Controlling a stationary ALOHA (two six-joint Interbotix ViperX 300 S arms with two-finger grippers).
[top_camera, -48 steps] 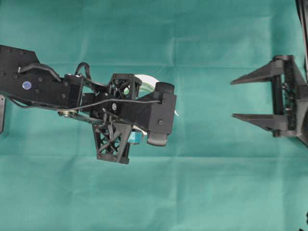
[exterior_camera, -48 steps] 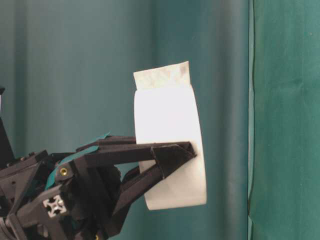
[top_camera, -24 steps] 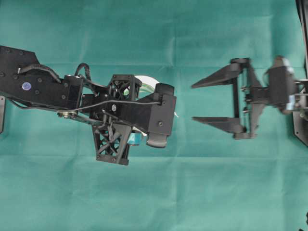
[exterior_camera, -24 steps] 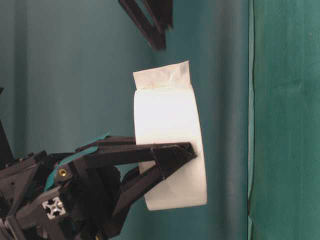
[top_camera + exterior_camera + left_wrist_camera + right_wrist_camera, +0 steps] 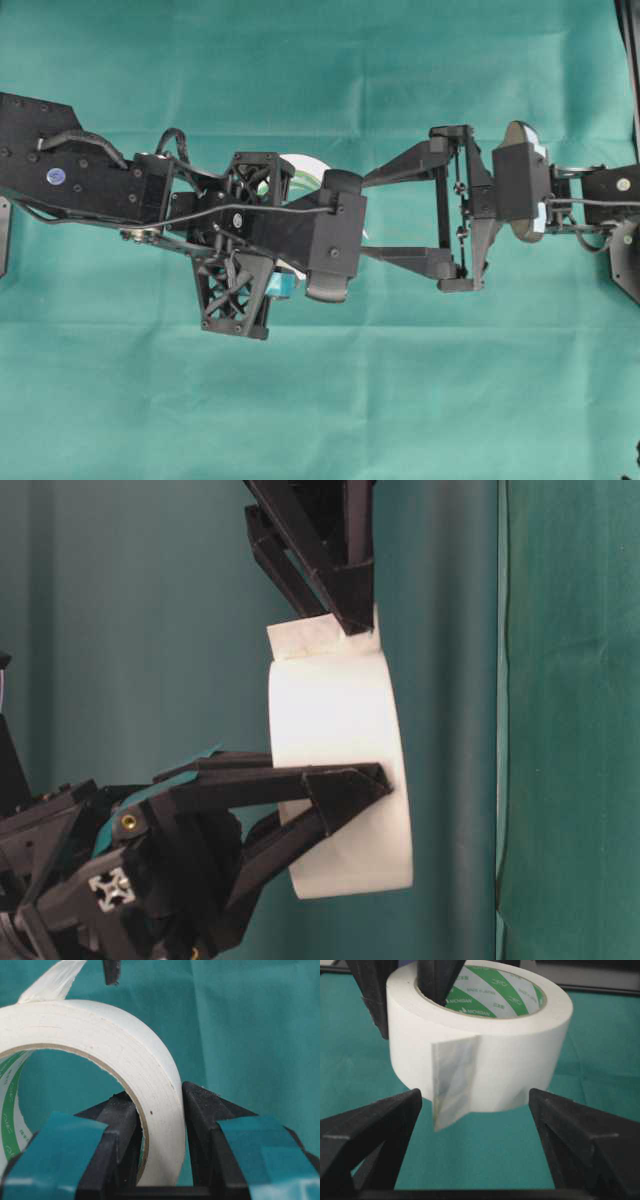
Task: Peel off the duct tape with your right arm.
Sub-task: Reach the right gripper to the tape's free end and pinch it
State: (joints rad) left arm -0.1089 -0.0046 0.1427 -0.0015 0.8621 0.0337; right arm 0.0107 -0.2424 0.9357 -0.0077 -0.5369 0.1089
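The left gripper (image 5: 160, 1110) clamps the wall of the duct tape (image 5: 485, 1045), held above the green desk (image 5: 400, 400). The right gripper (image 5: 475, 1105) stands wide open, its fingers (image 5: 375, 1130) flanking the loose tab (image 5: 451, 1082) without touching it.

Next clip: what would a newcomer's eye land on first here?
The white tape roll, held up mid-scene, its wall clamped by the left tool. Then its loose tab, sticking out toward the open right tool, whose black fingers flank it without touching.
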